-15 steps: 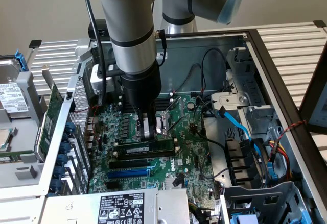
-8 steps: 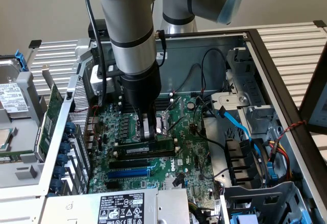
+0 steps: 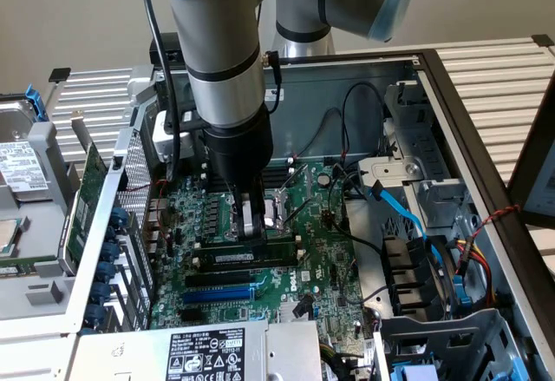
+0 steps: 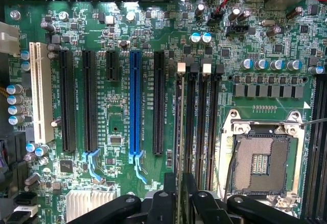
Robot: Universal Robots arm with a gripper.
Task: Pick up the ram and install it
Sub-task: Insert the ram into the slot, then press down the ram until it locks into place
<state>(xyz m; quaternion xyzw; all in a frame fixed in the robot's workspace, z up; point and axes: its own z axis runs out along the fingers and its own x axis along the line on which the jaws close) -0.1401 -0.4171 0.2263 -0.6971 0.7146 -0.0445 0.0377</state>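
The arm reaches down into an open computer case (image 3: 451, 86), with the tool (image 3: 251, 218) low over the motherboard (image 3: 325, 264), at the bank of memory slots (image 4: 202, 127) beside the empty CPU socket (image 4: 261, 160).

The ram (image 3: 247, 258) lies lengthwise in a slot directly below the tool, a long narrow stick with a white label on its face. In the exterior view the tool's fingertips (image 3: 250, 225) stand right at the stick's upper edge; whether they touch it I cannot tell. In the wrist view the stick (image 4: 179, 132) runs edge-on away from the fingers (image 4: 169, 193), sitting in the slot nearest the black expansion slot (image 4: 159, 101).

Tool state: jaws parted slightly, one finger on each side of the stick's edge. Whether they press on it or have let go I cannot tell.

Other items around the tool:
- Blue PCIe slot (image 4: 135, 104) and white PCI slot (image 4: 41, 94) lie further out on the expansion-slot side.
- Remaining memory slots between the ram and the CPU socket, with white and black clips at the far ends.
- Power supply (image 3: 208, 353) with its printed label, at the near edge in the exterior view.
- Blue SATA cable (image 3: 408, 216) and drive bay on the exterior view's right.
- A loose hard drive (image 3: 22, 168) sits outside the case on the exterior view's left.
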